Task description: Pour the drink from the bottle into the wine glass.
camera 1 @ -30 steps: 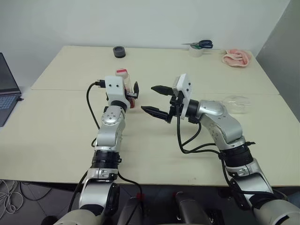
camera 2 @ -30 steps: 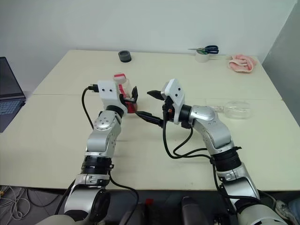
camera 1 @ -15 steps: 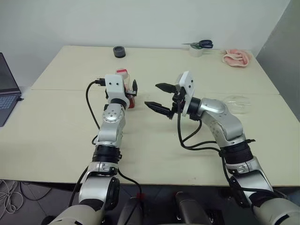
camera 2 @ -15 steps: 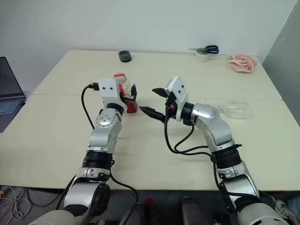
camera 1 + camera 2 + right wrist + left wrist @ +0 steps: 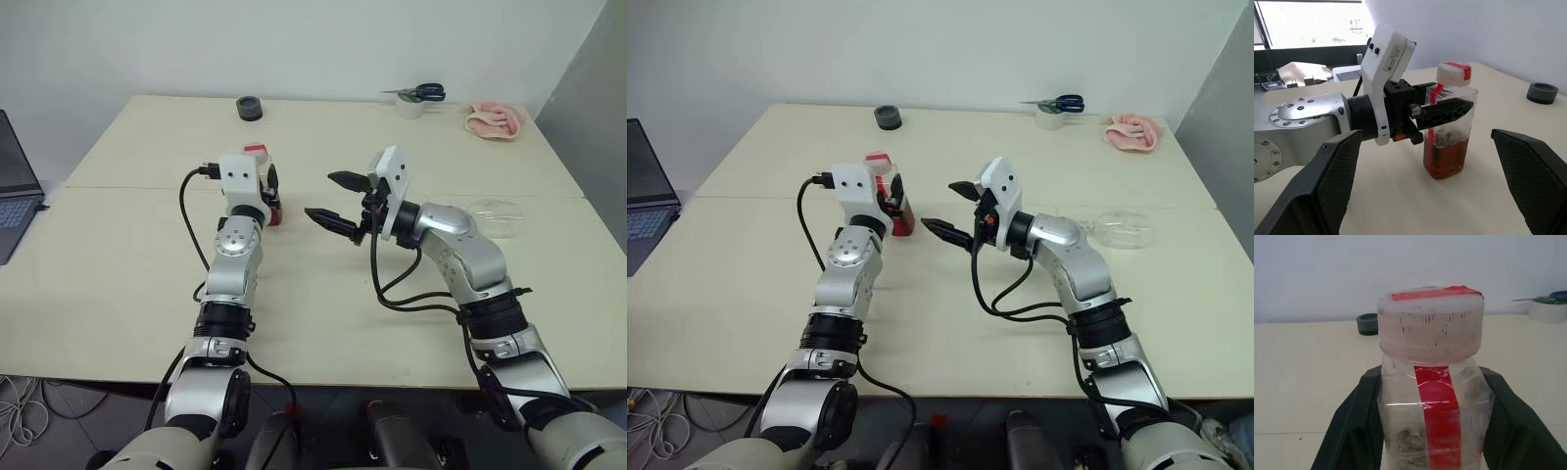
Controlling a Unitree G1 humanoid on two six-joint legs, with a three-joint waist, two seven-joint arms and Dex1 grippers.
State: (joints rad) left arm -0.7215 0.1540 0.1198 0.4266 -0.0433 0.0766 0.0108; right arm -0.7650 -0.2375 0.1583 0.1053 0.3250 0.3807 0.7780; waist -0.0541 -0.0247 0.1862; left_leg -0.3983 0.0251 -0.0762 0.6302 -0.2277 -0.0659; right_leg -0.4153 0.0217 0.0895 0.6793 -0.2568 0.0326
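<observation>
The bottle [image 5: 1449, 128], small and clear with a red label strip and a pale cap, stands upright on the table [image 5: 323, 294]. The amber drink [image 5: 1445, 160] fills its lower part. My left gripper [image 5: 269, 184] is shut on the bottle, one black finger [image 5: 1354, 426] pressed against each side. Just to its right, my right gripper [image 5: 323, 196] is open and apart from it, pointing toward it. The wine glass [image 5: 495, 217] lies on its side near the table's right edge, beyond my right arm.
A black tape roll [image 5: 249, 108] sits at the far edge. A white tape roll [image 5: 411, 106] with scissors [image 5: 423, 93] on top and a pink cloth [image 5: 495, 119] are at the far right. A laptop [image 5: 12, 186] is on the left.
My left gripper's fingers, open around the bottle before, have closed onto its sides. The right gripper stays open in about the same place.
</observation>
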